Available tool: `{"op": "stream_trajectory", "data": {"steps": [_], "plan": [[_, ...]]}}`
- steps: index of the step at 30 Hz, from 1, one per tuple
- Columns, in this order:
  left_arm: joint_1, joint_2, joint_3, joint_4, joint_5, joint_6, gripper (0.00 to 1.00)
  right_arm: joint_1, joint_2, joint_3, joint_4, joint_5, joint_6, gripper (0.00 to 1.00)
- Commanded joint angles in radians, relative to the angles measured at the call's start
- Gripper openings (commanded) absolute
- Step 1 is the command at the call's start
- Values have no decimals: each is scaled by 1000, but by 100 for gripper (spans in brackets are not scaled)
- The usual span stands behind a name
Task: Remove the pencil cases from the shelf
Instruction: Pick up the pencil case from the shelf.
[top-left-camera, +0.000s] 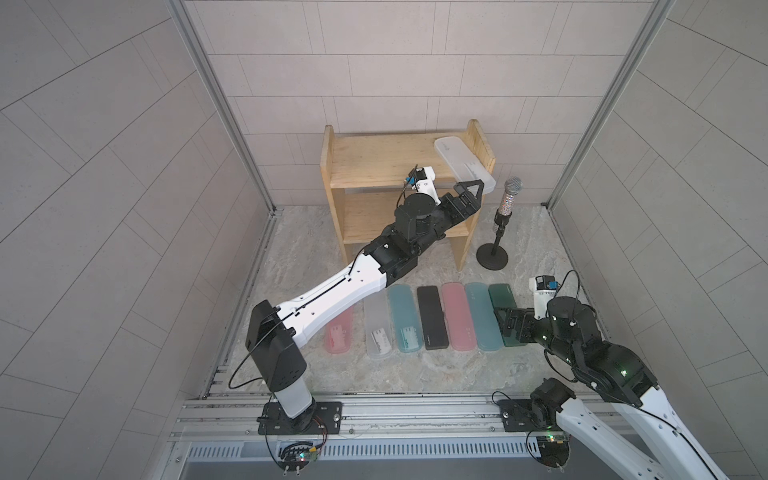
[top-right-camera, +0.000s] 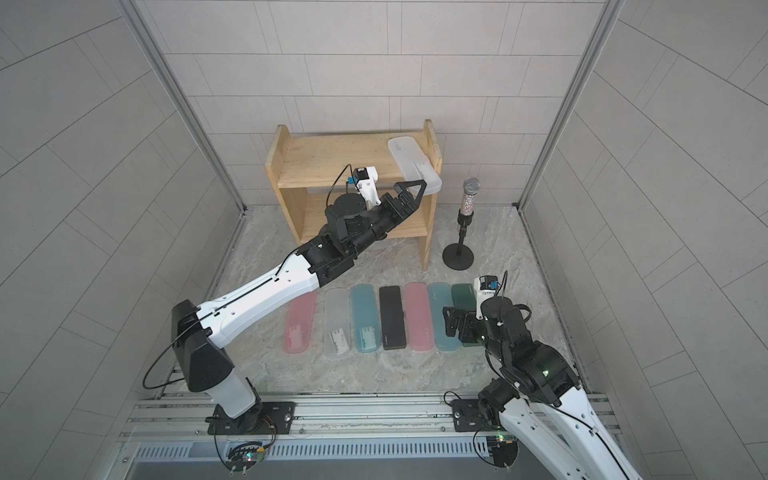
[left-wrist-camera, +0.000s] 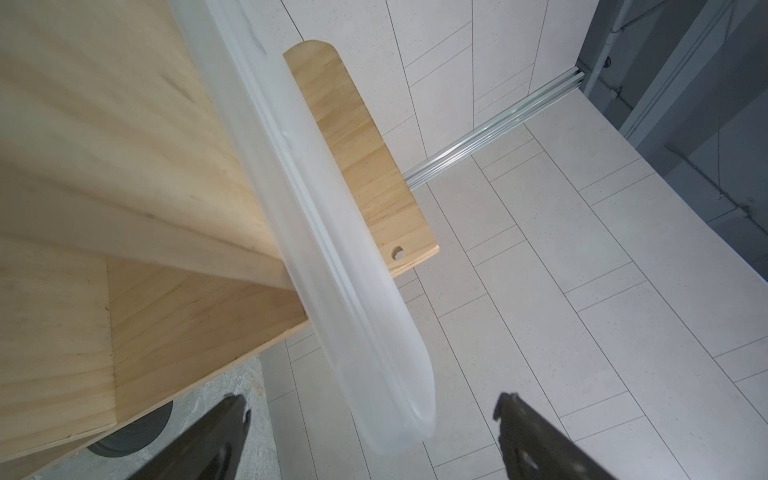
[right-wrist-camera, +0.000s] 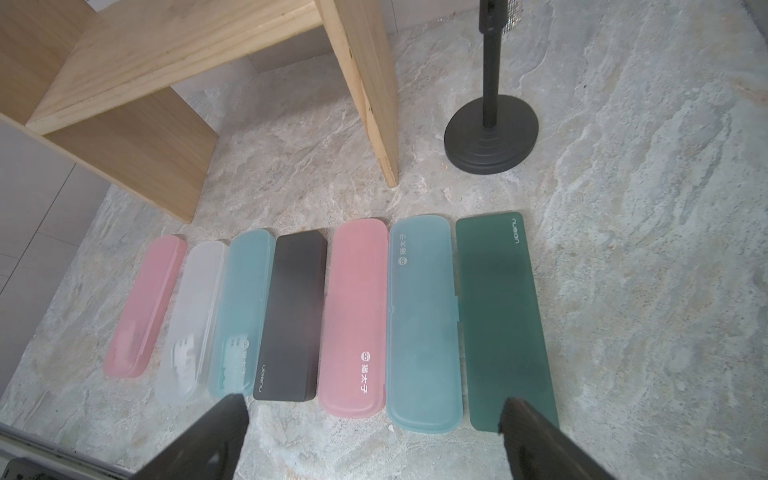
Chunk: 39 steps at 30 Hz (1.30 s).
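Frosted white case — its overhanging end between the left fingers, spread wide, untouched.

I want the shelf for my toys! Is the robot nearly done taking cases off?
Nearly! Seven cases lie in a row on the floor. One white case is on the shelf, poking over its front edge. The open left gripper is at that end, not gripping yet.

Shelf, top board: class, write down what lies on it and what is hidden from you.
One frosted white pencil case lies on the shelf, at the top board's right end, overhanging the front edge. The left arm covers part of the lower board.
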Motion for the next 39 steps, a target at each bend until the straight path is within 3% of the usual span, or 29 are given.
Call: {"op": "stream_trajectory", "data": {"steps": [1,4,9,12,14,16,19,22,24,32,39], "plan": [[-1,43,75,-21,-17,5,96,-4,-34,22,-67,-34,26,100],[0,90,139,-58,-9,6,92,-4,-76,19,-105,-59,53,100],[1,164,210,-61,13,-30,75,-3,-102,53,-168,-50,51,100],[0,185,222,-53,24,-38,61,-4,-110,68,-179,-47,50,100],[0,184,216,-48,27,-37,44,-3,-115,74,-190,-48,49,100],[-1,172,200,-49,27,-18,32,-3,-121,85,-210,-43,47,100],[-8,128,146,-58,7,38,28,-4,-129,108,-252,-18,47,100],[-14,58,40,-7,-28,89,10,-3,-132,126,-259,-18,49,100],[-17,10,-29,27,-57,128,3,-4,-126,148,-257,-18,48,100],[-49,-242,-309,119,-122,396,0,-3,-101,199,-120,-68,63,100],[-50,-546,-700,278,-78,533,0,-3,43,320,16,-187,42,100]]}}
